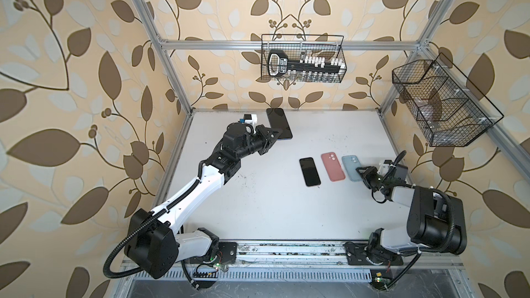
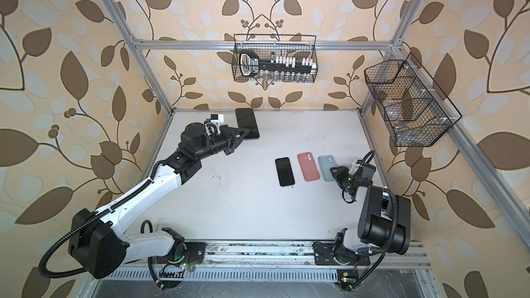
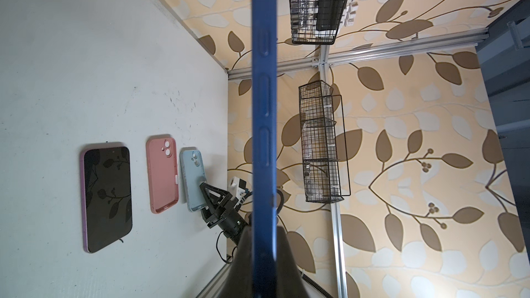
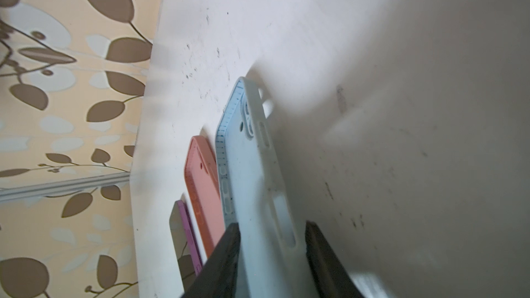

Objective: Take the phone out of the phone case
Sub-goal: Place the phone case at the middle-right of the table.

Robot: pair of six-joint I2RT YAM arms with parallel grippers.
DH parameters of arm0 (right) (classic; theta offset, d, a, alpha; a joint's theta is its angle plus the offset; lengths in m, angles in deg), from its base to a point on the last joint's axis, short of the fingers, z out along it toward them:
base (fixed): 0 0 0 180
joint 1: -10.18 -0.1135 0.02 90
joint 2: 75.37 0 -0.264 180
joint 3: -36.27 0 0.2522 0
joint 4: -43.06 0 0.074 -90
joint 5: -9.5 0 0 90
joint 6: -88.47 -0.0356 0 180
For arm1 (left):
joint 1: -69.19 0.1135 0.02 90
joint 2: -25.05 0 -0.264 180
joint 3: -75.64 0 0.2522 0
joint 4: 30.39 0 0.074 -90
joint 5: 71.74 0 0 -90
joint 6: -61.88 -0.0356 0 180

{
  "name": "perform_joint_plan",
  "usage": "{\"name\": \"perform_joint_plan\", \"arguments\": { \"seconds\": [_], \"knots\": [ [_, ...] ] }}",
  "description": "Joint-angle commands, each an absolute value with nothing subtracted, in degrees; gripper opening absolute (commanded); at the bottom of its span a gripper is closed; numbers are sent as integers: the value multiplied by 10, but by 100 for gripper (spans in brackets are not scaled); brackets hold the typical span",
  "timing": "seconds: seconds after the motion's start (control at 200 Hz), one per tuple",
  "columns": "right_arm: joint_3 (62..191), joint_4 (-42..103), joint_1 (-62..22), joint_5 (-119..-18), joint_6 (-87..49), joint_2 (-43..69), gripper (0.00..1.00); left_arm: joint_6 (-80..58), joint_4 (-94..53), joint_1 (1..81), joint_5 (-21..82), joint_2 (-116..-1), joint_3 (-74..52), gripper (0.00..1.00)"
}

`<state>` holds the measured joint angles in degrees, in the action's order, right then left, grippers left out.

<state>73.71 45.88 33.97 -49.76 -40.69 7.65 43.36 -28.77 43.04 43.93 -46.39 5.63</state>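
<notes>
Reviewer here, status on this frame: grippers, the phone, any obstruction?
Left gripper shut on blue-cased phone, lifted off table, case still on. Right gripper open astride empty light-blue case. Nothing in the way.

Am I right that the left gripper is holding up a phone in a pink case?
Not quite: the left gripper holds a phone in a dark blue case, shown edge-on in the left wrist view; the pink case lies on the table.

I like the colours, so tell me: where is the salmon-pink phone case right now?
In a top view the salmon-pink phone case lies on the white table, right of centre, between the black-screened phone and the light-blue case.
</notes>
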Motion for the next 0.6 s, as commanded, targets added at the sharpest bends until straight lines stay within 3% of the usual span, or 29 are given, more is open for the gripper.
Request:
{"name": "perform_joint_plan", "arguments": {
  "seconds": [0.0, 0.275, 0.41, 0.595],
  "knots": [
    [731, 447, 341, -519, -396, 70, 44, 418, -345, 435, 459, -458, 32, 0],
    [737, 410, 342, -564, -388, 37, 52, 418, -347, 436, 461, -462, 32, 0],
    [744, 376, 341, -595, -377, 17, 61, 419, -349, 435, 461, -464, 31, 0],
    [744, 354, 341, -620, -375, -5, 63, 419, -351, 435, 463, -467, 32, 0]
  ]
}}
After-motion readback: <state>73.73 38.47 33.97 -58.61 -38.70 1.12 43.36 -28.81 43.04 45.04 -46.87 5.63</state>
